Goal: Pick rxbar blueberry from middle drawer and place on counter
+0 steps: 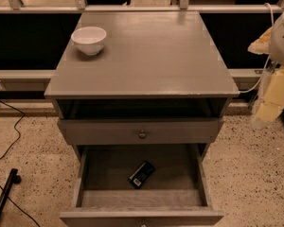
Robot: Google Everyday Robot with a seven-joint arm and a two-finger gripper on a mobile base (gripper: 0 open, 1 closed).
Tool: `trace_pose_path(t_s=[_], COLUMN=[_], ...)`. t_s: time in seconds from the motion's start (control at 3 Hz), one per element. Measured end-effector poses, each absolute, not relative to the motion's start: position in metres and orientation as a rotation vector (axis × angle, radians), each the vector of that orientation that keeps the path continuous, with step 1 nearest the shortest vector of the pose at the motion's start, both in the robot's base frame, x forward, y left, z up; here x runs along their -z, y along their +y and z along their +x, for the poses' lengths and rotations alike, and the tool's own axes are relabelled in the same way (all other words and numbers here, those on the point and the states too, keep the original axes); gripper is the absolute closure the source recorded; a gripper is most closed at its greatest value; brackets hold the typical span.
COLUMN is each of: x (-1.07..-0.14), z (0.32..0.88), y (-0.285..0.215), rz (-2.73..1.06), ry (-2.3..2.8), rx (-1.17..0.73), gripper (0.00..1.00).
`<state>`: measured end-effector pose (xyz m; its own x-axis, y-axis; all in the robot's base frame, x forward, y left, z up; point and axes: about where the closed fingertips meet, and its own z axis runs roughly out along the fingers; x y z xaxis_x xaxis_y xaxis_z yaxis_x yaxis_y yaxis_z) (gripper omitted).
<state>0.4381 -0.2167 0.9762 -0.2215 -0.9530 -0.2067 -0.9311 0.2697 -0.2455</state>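
The rxbar blueberry [142, 174], a flat black bar with a white label patch, lies at an angle on the floor of the open middle drawer [87, 174], near its centre. The counter [146, 56] is the cabinet's grey top. My gripper [270, 100] shows as pale cream parts at the right edge of the view, to the right of the cabinet and well above counter height, well away from the bar and holding nothing that I can see.
A white bowl [89, 39] stands on the counter's back left corner. The upper drawer with a brass knob [142, 134] is pulled out slightly above the middle drawer. Black cables [9, 136] and a stand leg lie on the speckled floor at left. A railing runs behind the cabinet.
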Motion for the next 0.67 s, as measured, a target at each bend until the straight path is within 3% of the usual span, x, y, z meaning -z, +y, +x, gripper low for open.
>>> trace_pose_path(t_s=[0.67], x=[-0.914], z=[0.438], y=[-0.218], rz=[-1.796], ry=[2.231], rx=[-0.003], gripper=[0.00])
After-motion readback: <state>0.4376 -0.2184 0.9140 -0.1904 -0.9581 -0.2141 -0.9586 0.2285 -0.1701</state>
